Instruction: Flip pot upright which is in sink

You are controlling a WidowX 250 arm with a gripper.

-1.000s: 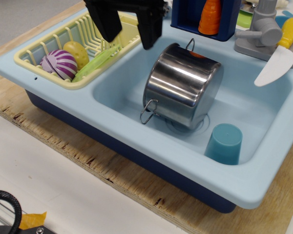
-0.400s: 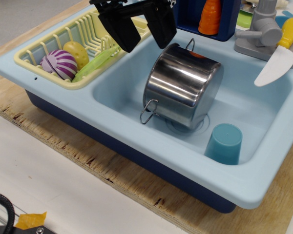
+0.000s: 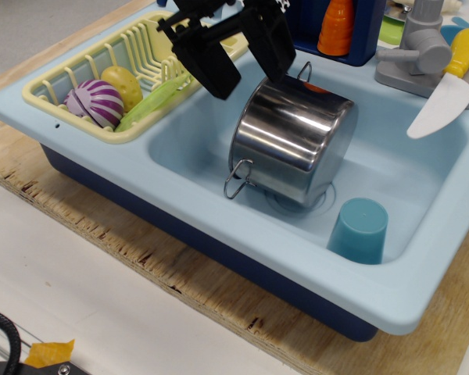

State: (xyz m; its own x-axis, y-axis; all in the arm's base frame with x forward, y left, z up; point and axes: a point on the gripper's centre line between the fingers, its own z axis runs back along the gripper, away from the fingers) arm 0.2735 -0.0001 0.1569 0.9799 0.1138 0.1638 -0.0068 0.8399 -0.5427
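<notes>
The shiny steel pot (image 3: pixel 293 141) lies tilted on its side in the basin of the light blue sink (image 3: pixel 219 226), its closed bottom toward the right and a wire loop handle at each end. My black gripper (image 3: pixel 246 74) is open, with the fingers apart. It hangs over the basin's back left, just above and left of the pot's upper edge, apart from it. Its right finger (image 3: pixel 273 47) is close to the pot's rim and the left finger (image 3: pixel 207 66) is over the basin's left wall.
A teal cup (image 3: pixel 359 230) stands upside down in the basin's front right corner. A pale yellow dish rack (image 3: pixel 59 78) at left holds toy food. A grey faucet (image 3: pixel 414 58), a yellow-handled toy knife (image 3: pixel 449 86) and an orange bottle (image 3: pixel 336 27) are at the back.
My gripper has moved right and down toward the pot's upper left edge, staying open. The pot and the cup have not moved.
</notes>
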